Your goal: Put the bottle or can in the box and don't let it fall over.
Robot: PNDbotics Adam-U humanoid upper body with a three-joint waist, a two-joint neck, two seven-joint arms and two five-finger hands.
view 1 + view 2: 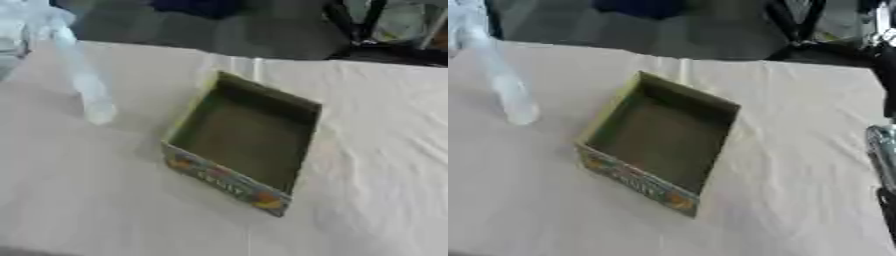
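Looking down on the white cloth-covered table (376, 150), I find an open, shallow box (245, 140) near the middle, set askew, its inside dark and empty and its near outer wall printed in bright colours. At the far left a pale, see-through, blurred shape runs from the upper left corner down to a rounded end over the cloth; I take this to be a clear bottle (83, 85), tilted rather than upright, and well apart from the box on its left side. Whether its lower end touches the cloth I cannot tell. Something pale and smeared sits around its upper end in the corner, but I cannot make out a left hand there, so I can report nothing about its fingers. At the right edge of the right eye view a dark and silver part shows, which I judge to be the right arm (883, 150) hanging idle; no hand shows on it, and I cannot tell how its fingers are set. In my judgement both hands are standing still, and the bottle is not yet in the box. The next move calls for bringing it over the box's left wall, turning it upright, and setting its base flat on the box floor before letting go, since a tall narrow bottle set down tilted may topple.
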